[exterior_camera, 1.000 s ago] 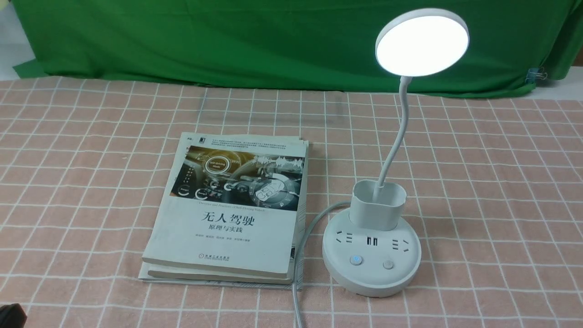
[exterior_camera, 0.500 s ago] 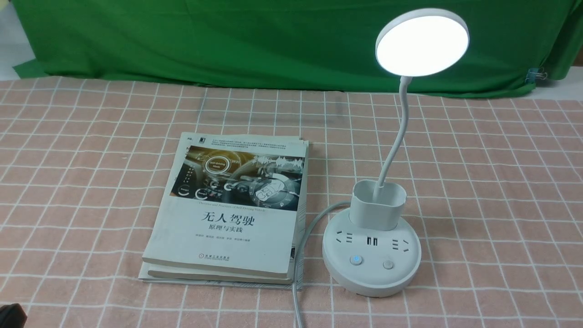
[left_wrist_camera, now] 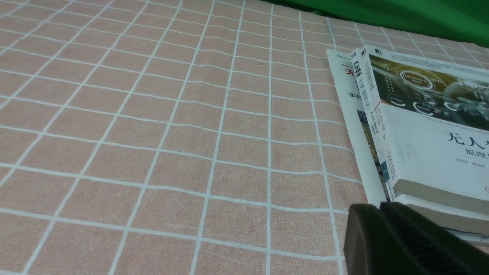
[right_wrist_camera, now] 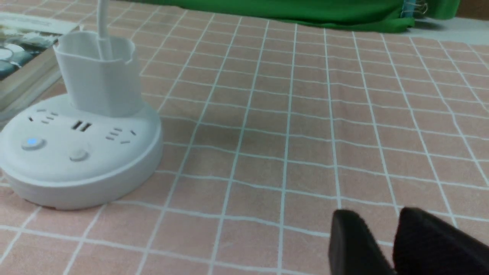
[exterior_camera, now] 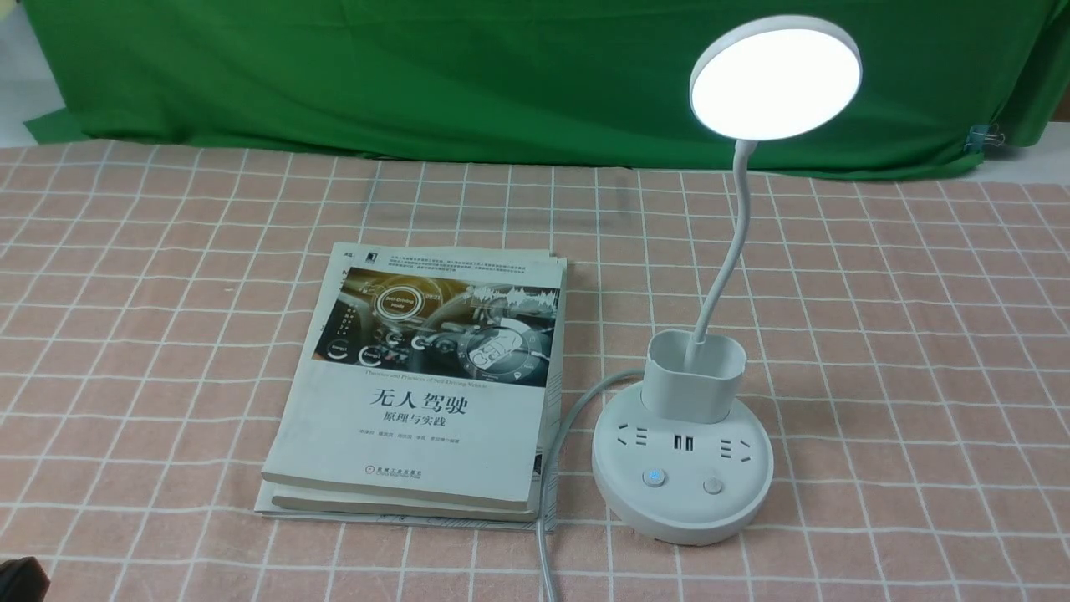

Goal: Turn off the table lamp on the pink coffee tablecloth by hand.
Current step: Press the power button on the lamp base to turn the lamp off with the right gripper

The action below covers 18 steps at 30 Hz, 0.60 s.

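Observation:
The white table lamp (exterior_camera: 681,485) stands on the pink coffee tablecloth (exterior_camera: 919,334), right of centre. Its round head (exterior_camera: 775,77) glows. On its base the left button (exterior_camera: 653,477) shows blue light and a plain button (exterior_camera: 712,485) sits beside it. In the right wrist view the base (right_wrist_camera: 114,160) is some way from my right gripper (right_wrist_camera: 382,221), whose jaws stand slightly apart over bare cloth. My left gripper (left_wrist_camera: 380,208) is shut and empty, held well above the cloth, left of the books. Only a dark bit of the left arm (exterior_camera: 21,579) shows in the front view.
A stack of books (exterior_camera: 426,385) lies just left of the lamp, also in the left wrist view (left_wrist_camera: 428,133). The lamp's grey cord (exterior_camera: 552,468) runs between books and base to the near edge. A green cloth (exterior_camera: 418,75) hangs behind the table.

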### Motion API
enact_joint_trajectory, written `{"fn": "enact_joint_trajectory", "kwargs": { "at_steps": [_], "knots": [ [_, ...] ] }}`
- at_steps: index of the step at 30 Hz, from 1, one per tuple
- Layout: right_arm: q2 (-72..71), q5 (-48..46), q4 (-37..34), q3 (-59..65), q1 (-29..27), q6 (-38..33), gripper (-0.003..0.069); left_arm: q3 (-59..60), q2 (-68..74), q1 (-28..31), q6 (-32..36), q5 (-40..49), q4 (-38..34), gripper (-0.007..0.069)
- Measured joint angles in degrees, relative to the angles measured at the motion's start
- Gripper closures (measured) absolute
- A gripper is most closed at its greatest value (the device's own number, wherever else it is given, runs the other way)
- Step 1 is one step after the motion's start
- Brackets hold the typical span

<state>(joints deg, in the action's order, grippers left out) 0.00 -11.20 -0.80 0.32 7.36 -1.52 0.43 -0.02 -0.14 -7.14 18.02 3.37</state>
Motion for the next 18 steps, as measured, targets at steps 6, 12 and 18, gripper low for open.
{"fn": "enact_joint_trajectory", "kwargs": {
  "at_steps": [6, 12, 18],
  "knots": [
    [0.0, 9.5, -7.1, 0.0, 0.0, 16.9, 0.0419, 0.0, 0.0, 0.0, 0.0, 0.0, 0.0, 0.0618],
    [0.0, 19.4, -8.2, 0.0, 0.0, 23.5, 0.0423, 0.0, 0.0, 0.0, 0.0, 0.0, 0.0, 0.0618],
    [0.7, 15.3, -8.3, -0.8, 0.0, 24.8, 0.0425, 0.0, 0.0, 0.0, 0.0, 0.0, 0.0, 0.0618]
  ]
}}
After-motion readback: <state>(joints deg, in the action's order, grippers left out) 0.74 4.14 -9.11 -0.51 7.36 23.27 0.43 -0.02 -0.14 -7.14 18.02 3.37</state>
